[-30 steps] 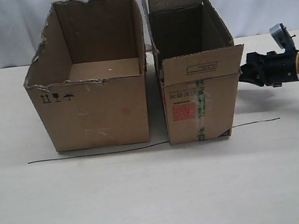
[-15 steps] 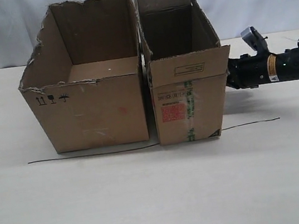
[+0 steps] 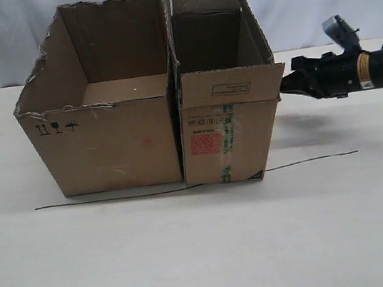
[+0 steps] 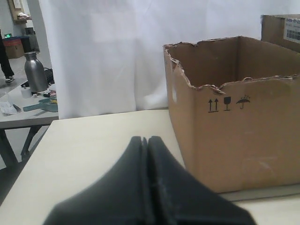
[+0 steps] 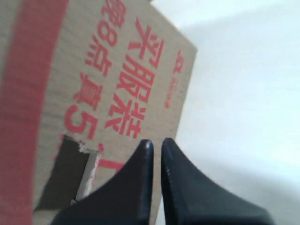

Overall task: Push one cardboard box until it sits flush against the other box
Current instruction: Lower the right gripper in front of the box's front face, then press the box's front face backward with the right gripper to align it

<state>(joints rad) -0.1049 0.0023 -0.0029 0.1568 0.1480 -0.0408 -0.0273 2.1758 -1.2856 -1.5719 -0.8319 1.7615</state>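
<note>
Now the right claw [image 3: 285, 86], pinched nearly shut and empty, has shoved the red-striped carton [image 3: 222, 131] left against the torn box [image 3: 112, 144]. Looks flush!

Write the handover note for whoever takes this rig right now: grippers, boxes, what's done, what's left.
Left gripper: shut, empty, short of the plain torn-rim box, not touching it.
Right gripper: shut, empty, tip at the red-printed side of the narrow carton.
Boxes: side by side on the table; no gap shows between their front edges.
Done: the push looks about complete.
Left: check that the far ends meet (hidden here), nudge if needed, then back the right arm off.
</note>
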